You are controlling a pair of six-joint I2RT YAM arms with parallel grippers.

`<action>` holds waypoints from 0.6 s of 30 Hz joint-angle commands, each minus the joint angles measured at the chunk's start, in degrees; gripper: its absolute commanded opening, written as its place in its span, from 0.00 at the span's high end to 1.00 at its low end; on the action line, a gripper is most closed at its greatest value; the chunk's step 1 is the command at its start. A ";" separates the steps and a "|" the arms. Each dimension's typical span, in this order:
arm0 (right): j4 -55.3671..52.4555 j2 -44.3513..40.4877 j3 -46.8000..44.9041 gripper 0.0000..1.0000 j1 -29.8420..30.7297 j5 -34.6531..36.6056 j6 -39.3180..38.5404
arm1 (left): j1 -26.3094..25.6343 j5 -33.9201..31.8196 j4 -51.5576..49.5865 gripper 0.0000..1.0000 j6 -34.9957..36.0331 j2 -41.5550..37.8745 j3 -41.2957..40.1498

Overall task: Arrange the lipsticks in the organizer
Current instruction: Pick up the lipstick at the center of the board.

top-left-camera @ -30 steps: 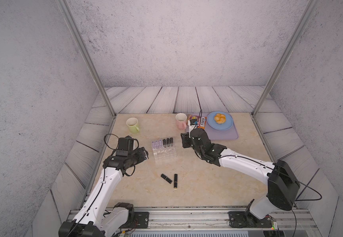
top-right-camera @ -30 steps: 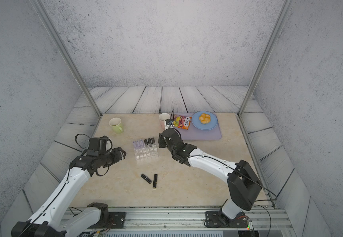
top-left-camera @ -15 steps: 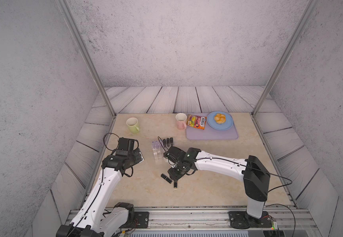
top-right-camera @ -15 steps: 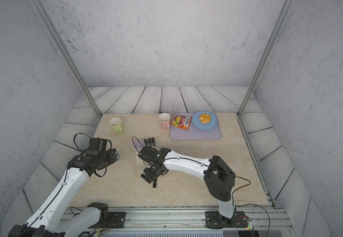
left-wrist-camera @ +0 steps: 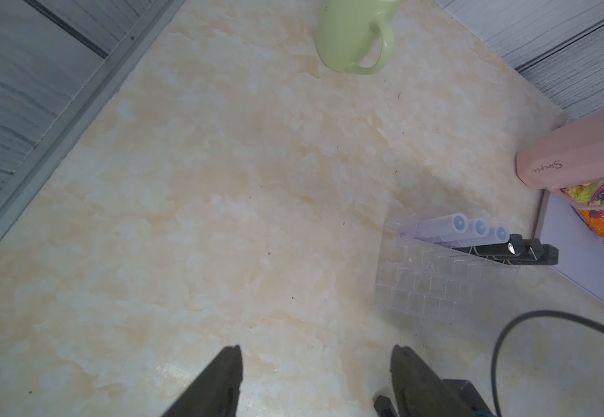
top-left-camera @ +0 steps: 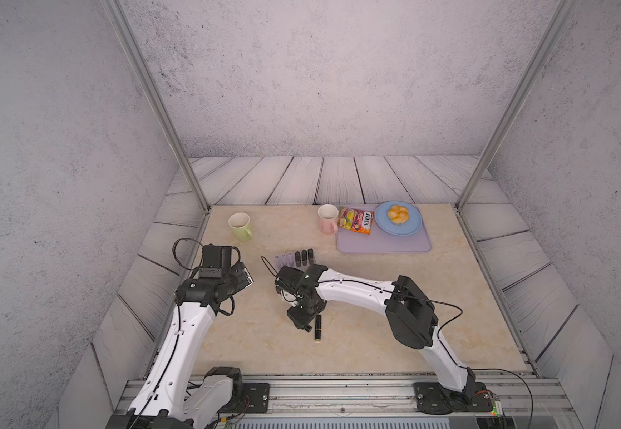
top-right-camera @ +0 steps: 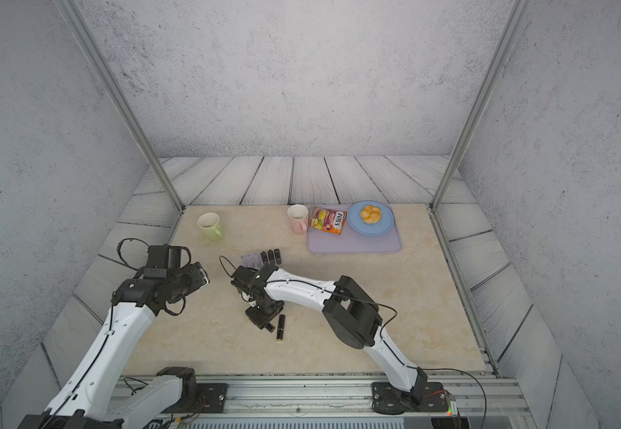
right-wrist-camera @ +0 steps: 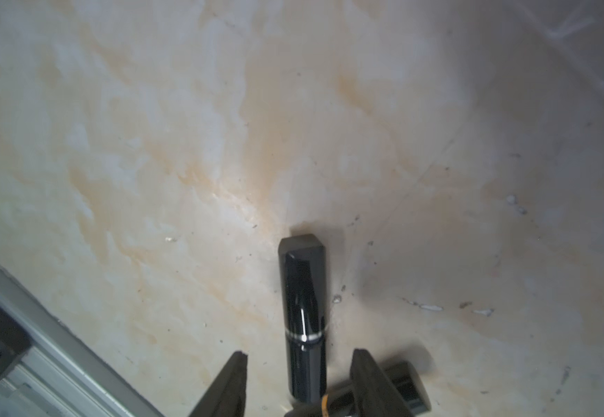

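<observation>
Right arm has swung across in the last second, from beside the pink mug [top-left-camera: 327, 220] down to the near side of the organizer [left-wrist-camera: 434, 289]. Organizer and lipsticks lie as they did.

Lipsticks: six stand in the organizer's far row. Three lilac lipsticks [top-left-camera: 283, 259] [left-wrist-camera: 473, 229] stand side by side, then three black lipsticks [top-left-camera: 304, 256] [left-wrist-camera: 517, 249] on the mat side. The organizer sits mid-table, partly hidden by the right arm in both top views.

Right wrist view: a loose black lipstick [right-wrist-camera: 304, 314] lies flat on the table [top-left-camera: 375, 315], running lengthwise between the fingers of the right gripper [right-wrist-camera: 298, 355]. The fingers stand part-way apart with a gap on each side, gripping nothing. A second black lipstick [right-wrist-camera: 407, 388] lies just behind one finger, partly hidden.

In both top views the right gripper [top-left-camera: 304, 325] [top-right-camera: 266, 324] points down at the table, and only one black tube [top-left-camera: 318, 327] [top-right-camera: 281, 327] shows clear, just beside it. Which of the two it is cannot be told.

Left gripper [left-wrist-camera: 316, 350] [top-left-camera: 246, 275] hovers over bare table, left of the organizer and well apart — fingers wide, nothing between them.

Far edge:
- green mug [top-left-camera: 240, 226] on the left;
- pink mug just beside the lilac mat [top-left-camera: 383, 246];
- on the mat, a snack packet [top-left-camera: 356, 221] and a blue plate [top-left-camera: 414, 229] with a bun [top-left-camera: 398, 214].
</observation>
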 commanded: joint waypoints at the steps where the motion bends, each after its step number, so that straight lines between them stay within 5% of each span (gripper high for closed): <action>1: -3.72 3.19 3.51 0.52 0.41 0.04 -1.13 | 0.71 0.39 0.13 0.29 1.04 -0.15 1.44; 12: -4.28 6.17 7.61 0.68 0.34 4.85 -1.20 | 0.94 2.19 0.23 0.29 0.79 -0.19 1.40; 18: 16.36 -14.34 -7.44 0.79 -2.92 0.89 0.01 | 0.91 9.39 0.31 0.29 1.13 -0.28 3.01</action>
